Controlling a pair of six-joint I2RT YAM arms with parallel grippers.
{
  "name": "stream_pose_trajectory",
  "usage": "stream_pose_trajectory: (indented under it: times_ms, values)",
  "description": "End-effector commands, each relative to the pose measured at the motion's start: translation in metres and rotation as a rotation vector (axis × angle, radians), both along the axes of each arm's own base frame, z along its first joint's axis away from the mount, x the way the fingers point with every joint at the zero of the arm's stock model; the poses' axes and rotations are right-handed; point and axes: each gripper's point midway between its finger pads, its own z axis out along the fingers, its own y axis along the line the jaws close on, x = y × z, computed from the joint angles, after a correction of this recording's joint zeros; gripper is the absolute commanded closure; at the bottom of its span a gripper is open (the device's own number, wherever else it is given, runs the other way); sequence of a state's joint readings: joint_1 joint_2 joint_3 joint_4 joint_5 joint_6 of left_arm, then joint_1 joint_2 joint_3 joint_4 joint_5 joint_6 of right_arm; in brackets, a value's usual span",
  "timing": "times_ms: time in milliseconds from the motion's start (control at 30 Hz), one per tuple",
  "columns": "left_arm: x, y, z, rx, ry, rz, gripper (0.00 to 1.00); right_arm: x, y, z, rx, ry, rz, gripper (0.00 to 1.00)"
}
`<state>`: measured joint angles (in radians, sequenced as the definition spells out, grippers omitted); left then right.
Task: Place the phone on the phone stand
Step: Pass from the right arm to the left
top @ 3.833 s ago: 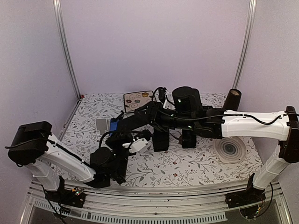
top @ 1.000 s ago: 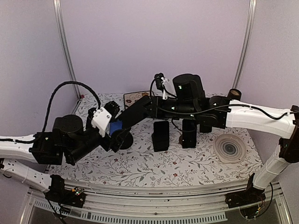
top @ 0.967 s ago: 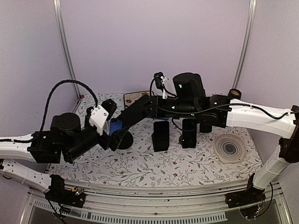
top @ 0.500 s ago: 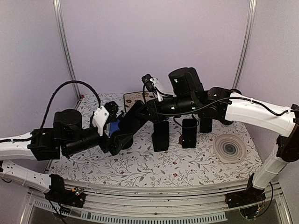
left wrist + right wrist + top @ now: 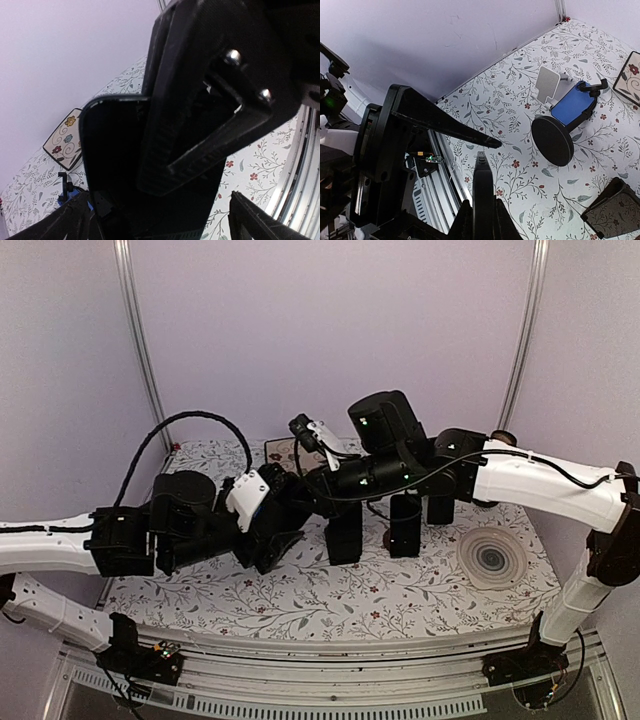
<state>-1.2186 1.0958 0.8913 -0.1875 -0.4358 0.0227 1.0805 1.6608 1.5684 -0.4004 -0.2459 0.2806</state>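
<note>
Right wrist view: our right gripper clenches the phone edge-on, bottom centre. Left gripper gapes wide around it. Phone stand, upper right, is bare, so placement is not yet done.

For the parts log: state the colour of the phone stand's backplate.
The backplate is blue; right wrist view shows it best.

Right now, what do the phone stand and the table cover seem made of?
Phone stand: likely plastic, matt blue cradle on a smooth black round base, no metallic glint. Table cover: printed cloth or vinyl, white with leaves and flowers; which one, the look leaves open.
</note>
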Motion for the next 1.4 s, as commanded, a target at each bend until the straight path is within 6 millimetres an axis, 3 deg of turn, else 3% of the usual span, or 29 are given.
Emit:
stream_pose_trajectory:
  times_ms: [0,267,567,733,867,1067,1133,1300,1367]
  values:
    - [0.006,-0.007,0.009,0.026,-0.032,0.018,0.04,-0.007,0.012,0.027,0.075,-0.024,0.04,0.98]
    - [0.013,-0.009,0.007,0.055,-0.043,0.05,0.1,-0.01,0.01,0.026,0.065,-0.024,0.039,0.98]
    - [0.021,-0.007,0.009,0.061,-0.067,0.104,0.1,-0.011,0.01,0.025,0.062,-0.016,0.034,0.98]
    - [0.023,-0.01,0.008,0.064,-0.072,0.112,0.19,-0.01,0.011,0.022,0.055,-0.012,0.031,0.98]
    - [0.025,-0.011,0.007,0.065,-0.073,0.112,0.21,-0.01,0.011,0.019,0.048,-0.005,0.03,0.98]
    - [0.024,-0.011,0.007,0.038,-0.069,0.102,0.54,-0.007,0.01,0.021,0.048,-0.005,0.011,0.95]
    - [0.023,-0.011,0.006,0.029,-0.064,0.101,0.63,-0.004,0.008,0.022,0.047,-0.009,-0.01,0.86]
    - [0.024,-0.008,0.003,-0.001,-0.04,0.108,0.68,0.006,0.0,0.027,0.05,-0.026,-0.084,0.36]
    - [0.024,-0.005,0.001,-0.019,-0.031,0.114,0.68,0.011,-0.006,0.03,0.06,-0.033,-0.118,0.21]
